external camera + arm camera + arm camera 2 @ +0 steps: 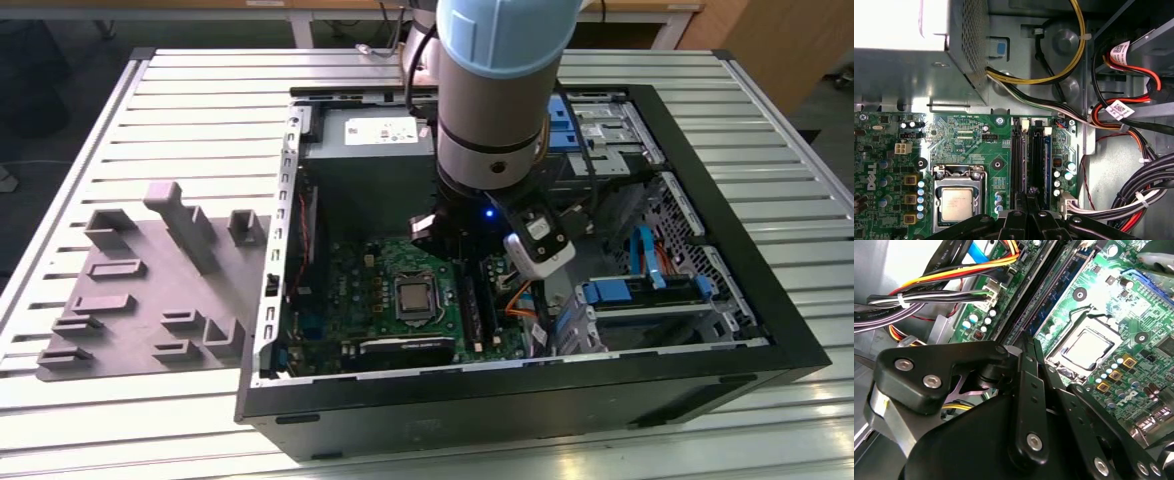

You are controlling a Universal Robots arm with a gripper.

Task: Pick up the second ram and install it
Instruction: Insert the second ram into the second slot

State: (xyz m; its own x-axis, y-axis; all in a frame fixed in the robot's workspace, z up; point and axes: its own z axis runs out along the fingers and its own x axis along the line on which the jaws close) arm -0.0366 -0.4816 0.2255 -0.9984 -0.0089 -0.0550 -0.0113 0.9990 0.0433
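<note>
looking down into the open computer case (pixel 307 300), we see the jaws (pixel 1027 197) drawn together over the black memory slots (pixel 1021 160) beside the processor socket (pixel 957 200); the second ram (pixel 1047 160) stands seated on edge in the slot farthest from that socket.

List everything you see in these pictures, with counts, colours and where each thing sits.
Table: one, slatted metal, under everything.
Computer case: one, black, open, on table.
Fixture plate: one, grey, exterior view's left of case.
Power supply: one, grey, inside case.
Motherboard: one, green, case floor.
Memory slots: several, black, on motherboard.
Second ram: one, blue, among slots.
Cables: several, yellow, red, black, beside motherboard.
Arm: one, grey-blue, reaching into case.
End effector: one, black, over slots.
</note>
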